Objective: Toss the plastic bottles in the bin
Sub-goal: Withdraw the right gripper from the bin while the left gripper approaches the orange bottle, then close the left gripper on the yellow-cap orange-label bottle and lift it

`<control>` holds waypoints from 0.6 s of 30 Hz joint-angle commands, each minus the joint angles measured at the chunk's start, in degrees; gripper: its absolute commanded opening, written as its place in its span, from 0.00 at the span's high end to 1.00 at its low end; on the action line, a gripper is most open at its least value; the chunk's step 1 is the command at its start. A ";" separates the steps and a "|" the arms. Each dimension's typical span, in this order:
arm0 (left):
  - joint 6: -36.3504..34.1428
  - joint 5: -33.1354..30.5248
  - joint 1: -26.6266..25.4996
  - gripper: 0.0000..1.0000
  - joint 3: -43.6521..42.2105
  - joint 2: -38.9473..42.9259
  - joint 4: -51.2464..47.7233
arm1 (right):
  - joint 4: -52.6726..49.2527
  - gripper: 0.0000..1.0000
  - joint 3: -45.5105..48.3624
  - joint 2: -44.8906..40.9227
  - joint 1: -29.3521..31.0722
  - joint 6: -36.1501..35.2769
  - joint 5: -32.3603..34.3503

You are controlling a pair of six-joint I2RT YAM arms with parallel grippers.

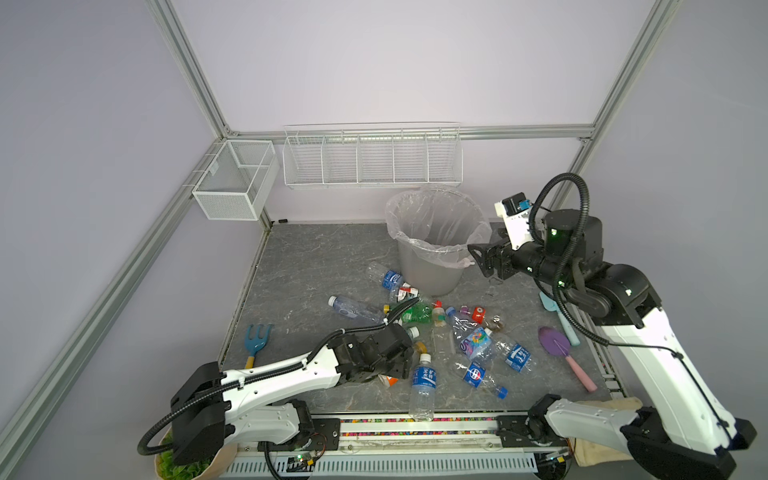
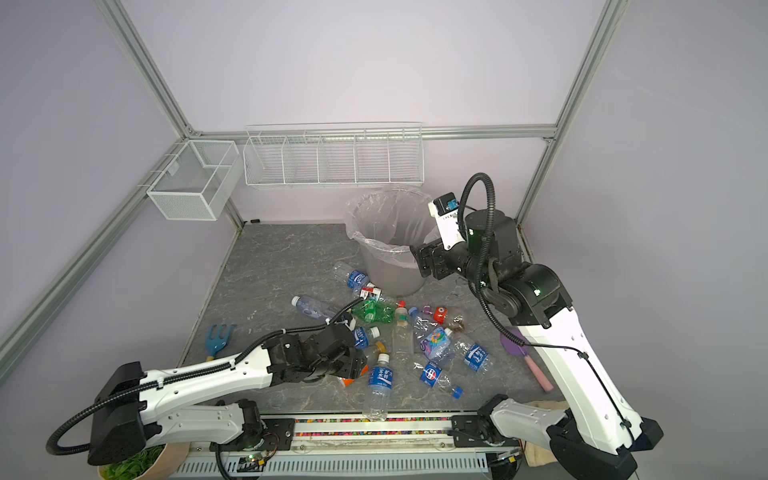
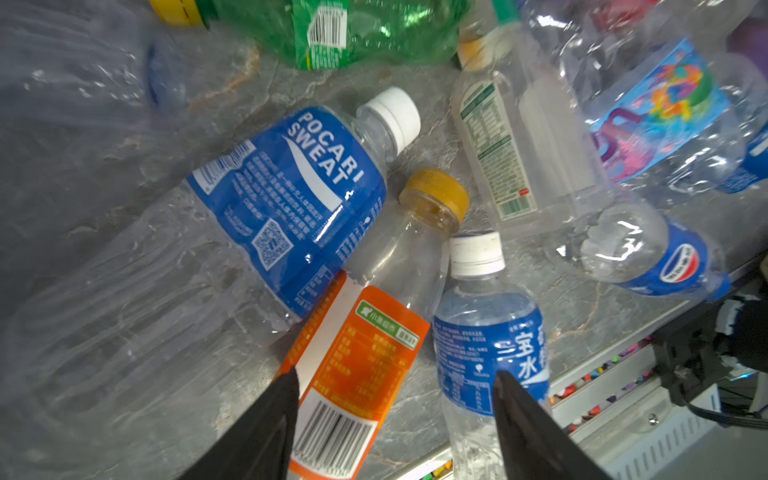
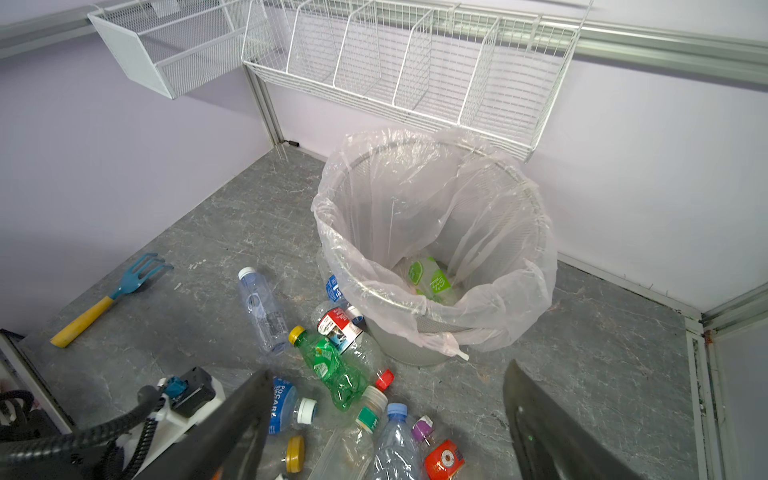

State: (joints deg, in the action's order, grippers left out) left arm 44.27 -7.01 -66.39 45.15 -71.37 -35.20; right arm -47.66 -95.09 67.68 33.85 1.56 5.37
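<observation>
Grey marbled tabletop (image 1: 299, 266) inside a lilac-walled frame carries the job. Most of the plastic bottles (image 1: 478, 345) lie scattered on its near middle; the bin (image 1: 432, 274) stands behind them at the far side, and the right wrist view shows one green-labelled bottle (image 4: 432, 282) already at its bottom.

The step in hand looks like picking the orange-labelled bottle (image 3: 357, 365), which lies flat, touching the Pocari Sweat bottle (image 3: 291, 199) and just beside a blue-labelled bottle (image 3: 490, 349) lying flat too. Better to straddle only the orange label and close squarely across the body, so the neighbours are not pinched or knocked aside.

Left tool (image 3: 395, 382) hangs over it, fingers apart, gripping nothing. Right tool (image 1: 484, 259) waits beside the bin's right rim, spread wide and empty.
</observation>
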 commanded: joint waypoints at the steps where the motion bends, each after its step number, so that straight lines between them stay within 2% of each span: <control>1: -0.94 0.77 -0.13 0.28 3.39 -4.15 -3.55 | 1.69 0.12 2.10 -1.96 0.21 0.62 -1.20; 18: -4.26 2.46 0.06 0.30 7.64 -18.09 -5.77 | 2.74 0.11 7.20 -5.77 0.06 -0.05 0.77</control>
State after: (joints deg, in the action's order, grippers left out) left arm 41.21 -5.26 -66.39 51.51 -87.88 -39.16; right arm -46.59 -88.99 62.61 33.85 1.54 5.32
